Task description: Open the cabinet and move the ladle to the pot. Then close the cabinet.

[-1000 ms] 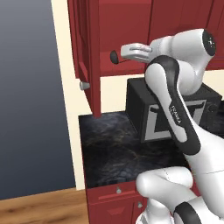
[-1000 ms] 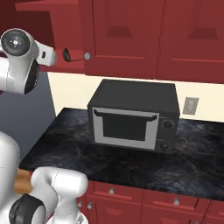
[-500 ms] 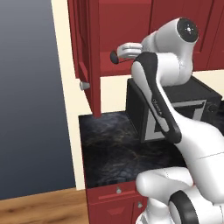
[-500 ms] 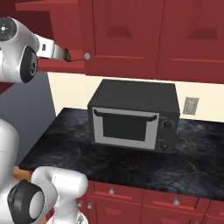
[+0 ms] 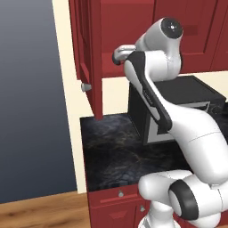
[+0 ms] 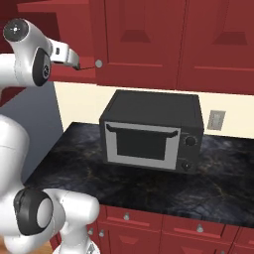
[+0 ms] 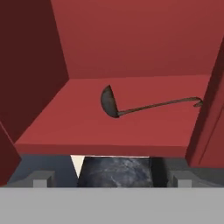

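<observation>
**Ladle lies crosswise on the shelf, straight ahead of your gripper**

Your gripper (image 6: 74,63) sits at the mouth of the open cabinet (image 6: 149,39), level with its lower shelf. In the hand view the finger tips (image 7: 41,180) stand far apart at the two bottom corners with nothing between them, so the tool is spread and empty.

The ladle (image 7: 144,103) is the only thing inside the cabinet. It lies on the red shelf, ahead of the tool and partway back from the front edge. Its long axis runs across your line of approach: the dark bowl (image 7: 109,101) sits near the centre of the hand view, and the thin handle stretches off toward the right, ending in a small hook close to the right wall of the cabinet. The bowl looks tipped on its side, open face turned right.

Since the handle runs side to side in that view, your judgement call is the wrist: the fingers probably need to close across the handle, not along it. The stretch of handle just right of the bowl looks like the most reachable spot.

The left door (image 5: 87,58) hangs swung out beside the arm. On the dark counter (image 6: 99,173) below stands a black microwave (image 6: 151,131).
</observation>
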Controlling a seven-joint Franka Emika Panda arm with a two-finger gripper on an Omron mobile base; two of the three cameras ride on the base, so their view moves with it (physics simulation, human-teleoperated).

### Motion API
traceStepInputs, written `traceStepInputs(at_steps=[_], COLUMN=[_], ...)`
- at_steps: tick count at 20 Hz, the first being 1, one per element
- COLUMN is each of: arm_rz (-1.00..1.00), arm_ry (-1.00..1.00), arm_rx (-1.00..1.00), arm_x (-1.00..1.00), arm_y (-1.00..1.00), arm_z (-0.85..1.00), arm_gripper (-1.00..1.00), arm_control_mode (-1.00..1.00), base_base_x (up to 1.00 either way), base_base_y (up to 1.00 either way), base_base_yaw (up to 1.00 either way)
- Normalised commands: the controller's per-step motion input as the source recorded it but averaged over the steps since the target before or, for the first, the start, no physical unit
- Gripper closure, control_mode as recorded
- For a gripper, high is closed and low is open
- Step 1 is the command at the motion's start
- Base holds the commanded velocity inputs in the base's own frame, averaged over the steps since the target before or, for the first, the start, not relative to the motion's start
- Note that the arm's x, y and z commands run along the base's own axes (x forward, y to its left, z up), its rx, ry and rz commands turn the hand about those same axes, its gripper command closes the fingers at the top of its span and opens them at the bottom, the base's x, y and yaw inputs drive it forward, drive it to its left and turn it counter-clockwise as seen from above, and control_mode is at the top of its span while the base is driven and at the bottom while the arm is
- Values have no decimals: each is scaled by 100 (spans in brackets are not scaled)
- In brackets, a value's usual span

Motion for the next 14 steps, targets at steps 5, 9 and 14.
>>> traceStepInputs(at_steps=[5,9,14], arm_rz=[0,0,0], arm_ry=[-7,-5,0], arm_rx=[-5,-1,-1], arm_x=[50,68,55], arm_y=[8,6,10], arm_z=[-31,0,-2], arm_gripper=[-100,-100,-100], arm_control_mode=[-100,-100,-100], base_base_x=[0,0,0], base_base_y=[0,0,0], base_base_yaw=[0,0,0])
